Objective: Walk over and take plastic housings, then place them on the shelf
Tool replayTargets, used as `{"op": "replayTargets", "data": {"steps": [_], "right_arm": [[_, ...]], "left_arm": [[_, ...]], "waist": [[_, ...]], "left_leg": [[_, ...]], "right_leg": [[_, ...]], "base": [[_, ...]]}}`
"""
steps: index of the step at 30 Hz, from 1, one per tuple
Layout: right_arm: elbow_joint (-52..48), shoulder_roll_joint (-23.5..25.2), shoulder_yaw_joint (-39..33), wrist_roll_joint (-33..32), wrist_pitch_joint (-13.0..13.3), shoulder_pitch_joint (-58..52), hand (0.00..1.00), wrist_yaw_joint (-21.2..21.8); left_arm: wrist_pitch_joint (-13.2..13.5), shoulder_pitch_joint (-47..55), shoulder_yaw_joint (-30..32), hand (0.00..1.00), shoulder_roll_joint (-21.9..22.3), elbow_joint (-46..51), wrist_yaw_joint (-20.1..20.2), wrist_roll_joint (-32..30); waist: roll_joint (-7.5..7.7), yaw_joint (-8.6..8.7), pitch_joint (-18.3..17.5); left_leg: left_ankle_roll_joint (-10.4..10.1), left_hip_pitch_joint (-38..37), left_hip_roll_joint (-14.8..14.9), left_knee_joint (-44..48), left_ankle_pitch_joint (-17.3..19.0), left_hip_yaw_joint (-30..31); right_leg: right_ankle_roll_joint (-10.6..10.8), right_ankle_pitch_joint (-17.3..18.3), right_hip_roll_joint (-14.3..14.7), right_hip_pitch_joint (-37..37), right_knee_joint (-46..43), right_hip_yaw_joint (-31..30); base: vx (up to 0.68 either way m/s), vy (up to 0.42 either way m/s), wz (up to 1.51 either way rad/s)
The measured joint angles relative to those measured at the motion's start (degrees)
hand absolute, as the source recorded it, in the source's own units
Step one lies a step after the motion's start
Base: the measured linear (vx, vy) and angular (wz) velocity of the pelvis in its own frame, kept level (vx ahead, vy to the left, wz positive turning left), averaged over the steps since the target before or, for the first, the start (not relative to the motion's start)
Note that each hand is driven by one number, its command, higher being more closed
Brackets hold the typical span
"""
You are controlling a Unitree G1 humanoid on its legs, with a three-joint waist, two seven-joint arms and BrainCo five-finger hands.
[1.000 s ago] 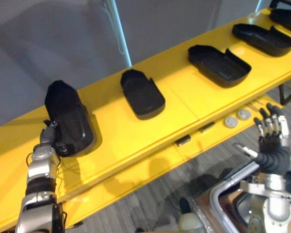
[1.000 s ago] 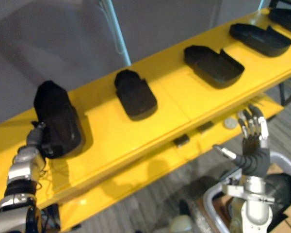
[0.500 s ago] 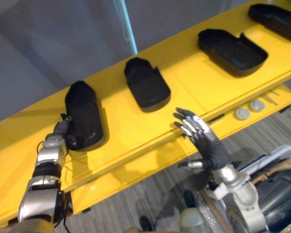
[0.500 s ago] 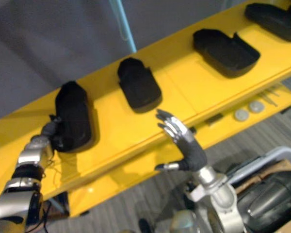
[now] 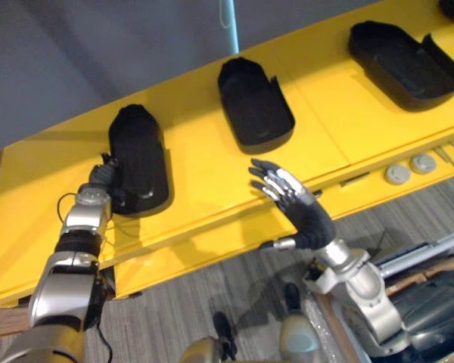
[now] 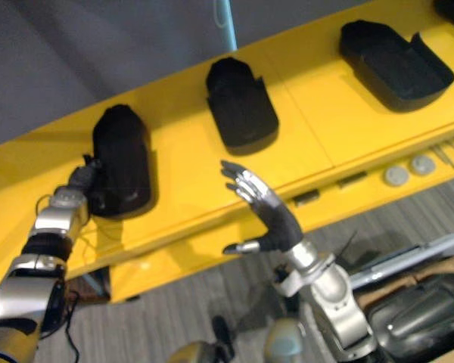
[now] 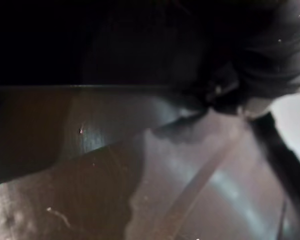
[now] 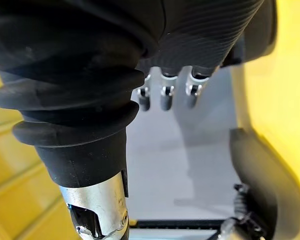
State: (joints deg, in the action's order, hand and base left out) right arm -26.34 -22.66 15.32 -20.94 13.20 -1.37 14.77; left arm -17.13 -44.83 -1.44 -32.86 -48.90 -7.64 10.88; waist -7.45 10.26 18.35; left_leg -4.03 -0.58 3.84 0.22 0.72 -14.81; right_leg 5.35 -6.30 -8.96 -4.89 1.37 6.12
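On the yellow shelf [image 5: 197, 174] the middle housing [image 5: 255, 104] and the right housing [image 5: 405, 54] lie hollow side up, nothing inside, well apart. The left robot hand [image 5: 104, 174] touches the left long side of the left housing [image 5: 139, 157]; whether it grips it, one cannot tell. The right robot hand [image 5: 306, 215] hangs open and spread, holding nothing, above the shelf's front edge, with bare yellow surface between the housings

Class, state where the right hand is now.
Left eye view, centre: the right hand hovers at the front edge of the yellow shelf, nearest the middle housing.
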Motion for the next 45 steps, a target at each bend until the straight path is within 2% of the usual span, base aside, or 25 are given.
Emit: {"op": "replayTargets", "data": {"steps": [4,9,10,13,24,30,34,36,42,45], "right_arm": [[-0.3,0.0,0.0,0.0,0.0,-0.1,0.0,0.1],[-0.3,0.0,-0.9,-0.1,0.0,-0.3,0.0,0.2],[-0.6,0.0,-1.5,-0.2,0.0,-0.5,0.0,0.2],[-1.0,0.0,-1.8,-0.2,0.0,-0.7,0.0,0.2],[-2.4,0.1,-1.7,-0.2,0.2,-2.5,0.0,0.4],[-2.3,1.3,-1.4,-0.2,1.2,-4.8,0.0,0.4],[-2.2,2.5,1.0,0.1,4.1,-5.3,0.0,0.4],[-2.1,3.3,2.3,1.1,4.6,-5.3,0.0,0.3],[1.1,4.6,5.6,2.6,5.8,-5.9,0.0,0.2],[2.8,4.6,7.2,6.7,8.4,-5.7,0.0,-0.6]], "left_arm": [[0.0,-2.8,-0.9,1.0,-0.6,-2.2,-2.7,0.4],[0.0,-5.1,-1.1,1.0,-0.7,-4.3,-4.8,0.6],[0.1,-5.5,-1.1,0.0,-0.9,-4.3,-5.0,0.6],[0.1,-6.2,-1.1,0.0,-2.3,-4.3,-5.2,1.8],[0.2,-6.8,-1.2,0.0,-2.6,-6.0,-5.3,2.7],[1.0,-6.3,-0.8,0.0,-2.7,-6.4,-8.5,5.1],[3.0,-5.8,3.5,0.0,-2.6,-6.4,-10.8,5.3],[4.2,-5.8,4.0,0.0,-2.6,-6.3,-11.7,5.3],[7.5,-5.9,5.6,0.0,-2.7,-6.0,-12.3,5.0],[10.1,-5.9,5.6,0.0,-2.7,-5.6,-12.0,5.0]], "waist": [[1.24,0.15,0.8],[1.5,0.56,1.1],[1.64,0.87,1.5],[1.83,1.73,2.8],[1.8,2.02,3.0],[1.84,2.48,2.9],[2.08,2.87,2.2],[2.3,2.82,1.7],[3.19,2.13,-3.6],[3.59,1.33,-6.0]], "left_leg": [[0.0,0.1,0.0,0.1,0.0,-0.4],[0.0,0.5,0.0,0.2,0.0,-1.5],[0.0,0.5,0.0,0.2,0.0,-1.5],[-0.1,0.5,0.1,0.4,0.0,-1.6],[-0.2,-0.5,0.2,0.2,0.2,-2.8],[-0.3,-1.6,0.4,-0.1,0.3,-3.1],[-0.4,-2.5,0.6,-0.9,0.3,-3.4],[-0.4,-2.7,0.7,-1.2,0.3,-3.5],[-1.0,-4.4,1.2,-1.9,0.6,-4.5],[-1.0,-4.4,1.3,-1.9,0.6,-4.4]], "right_leg": [[0.1,0.1,0.0,-0.9,-1.3,-0.5],[0.4,0.1,0.0,-2.6,-2.9,-1.8],[0.4,0.3,0.0,-2.9,-3.5,-1.9],[0.4,0.5,0.0,-3.2,-4.2,-2.1],[0.5,1.0,0.1,-3.1,-4.9,-3.0],[0.6,1.0,0.4,-1.7,-3.8,-3.0],[0.6,-0.5,0.9,0.3,-0.3,-3.0],[0.6,-1.5,1.1,1.2,1.4,-2.9],[0.5,-2.2,1.7,3.0,3.2,-2.9],[0.5,-2.2,1.8,3.2,3.3,-2.5]], "base": [[-0.03,0.005,-0.05],[-0.01,0.008,-0.09],[-0.01,0.002,-0.04],[0.0,0.0,0.0],[0.0,0.002,-0.04],[0.0,0.0,-0.02],[0.01,-0.005,-0.02],[0.01,-0.009,-0.02],[0.04,-0.013,-0.06],[-0.02,-0.011,0.04]]}}
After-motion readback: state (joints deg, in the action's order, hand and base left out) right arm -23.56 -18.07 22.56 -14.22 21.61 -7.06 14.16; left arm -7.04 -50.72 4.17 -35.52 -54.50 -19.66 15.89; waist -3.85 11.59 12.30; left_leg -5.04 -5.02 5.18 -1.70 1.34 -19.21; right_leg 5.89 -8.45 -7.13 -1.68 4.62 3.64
